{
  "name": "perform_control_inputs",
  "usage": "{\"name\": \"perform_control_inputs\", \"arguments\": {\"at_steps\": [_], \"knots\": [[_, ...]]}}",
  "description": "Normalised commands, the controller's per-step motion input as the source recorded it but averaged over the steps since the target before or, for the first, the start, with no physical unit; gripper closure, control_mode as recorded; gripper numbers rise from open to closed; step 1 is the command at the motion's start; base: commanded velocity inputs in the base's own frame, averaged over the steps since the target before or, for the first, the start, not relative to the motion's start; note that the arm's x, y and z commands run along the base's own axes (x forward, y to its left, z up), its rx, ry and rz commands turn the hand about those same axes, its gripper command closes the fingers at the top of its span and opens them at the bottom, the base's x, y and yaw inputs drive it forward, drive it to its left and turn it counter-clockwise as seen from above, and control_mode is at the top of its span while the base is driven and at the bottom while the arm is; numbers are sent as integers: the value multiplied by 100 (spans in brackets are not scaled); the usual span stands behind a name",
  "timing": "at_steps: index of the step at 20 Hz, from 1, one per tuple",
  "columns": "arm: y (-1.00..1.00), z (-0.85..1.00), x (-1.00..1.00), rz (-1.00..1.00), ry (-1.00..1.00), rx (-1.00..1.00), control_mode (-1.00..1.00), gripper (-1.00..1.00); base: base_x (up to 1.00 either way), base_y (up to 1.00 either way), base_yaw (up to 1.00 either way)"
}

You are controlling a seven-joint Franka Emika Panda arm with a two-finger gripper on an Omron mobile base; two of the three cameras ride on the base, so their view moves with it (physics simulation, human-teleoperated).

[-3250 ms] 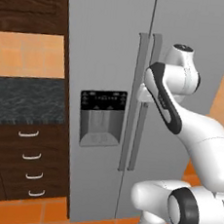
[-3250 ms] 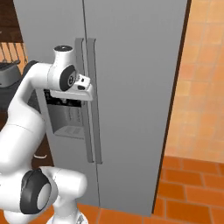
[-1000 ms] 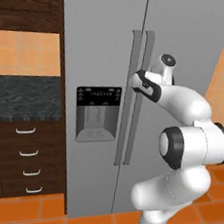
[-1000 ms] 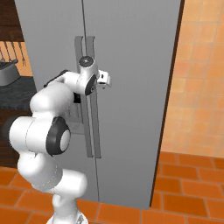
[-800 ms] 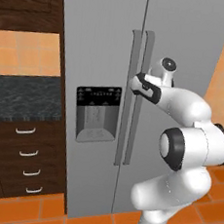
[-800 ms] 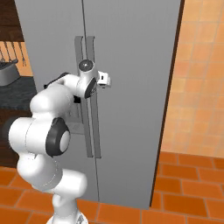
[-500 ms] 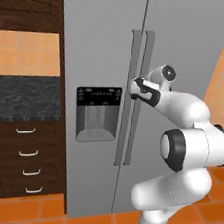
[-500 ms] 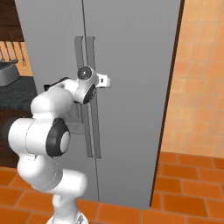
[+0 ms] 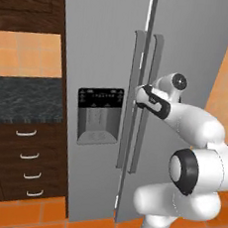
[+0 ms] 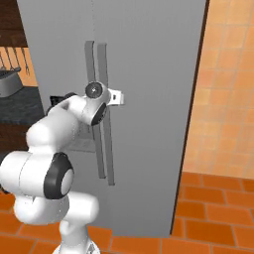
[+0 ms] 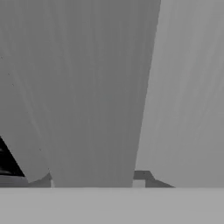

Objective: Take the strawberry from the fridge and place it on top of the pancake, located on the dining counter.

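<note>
cabinets: dark wood drawers (image 9: pixel 23 164) stood left | counter: black speckled top (image 9: pixel 22 106) | wall: orange tile (image 10: pixel 223 89) | floor: terracotta tiles (image 10: pixel 213 218)

No legible text, brand, number or sign appears anywhere. The black dispenser panel (image 9: pixel 100 97) on the fridge (image 9: pixel 103 45) carries pale marks too small to read.
</note>
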Motion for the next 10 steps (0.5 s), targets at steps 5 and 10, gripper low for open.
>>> {"name": "perform_control_inputs", "arguments": {"at_steps": [5, 10], "knots": [[-62, 3, -100, -1, 9, 8, -100, 100, 0, 0, 0], [-83, 0, -98, 0, 24, 11, -100, 100, 0, 0, 0]]}}
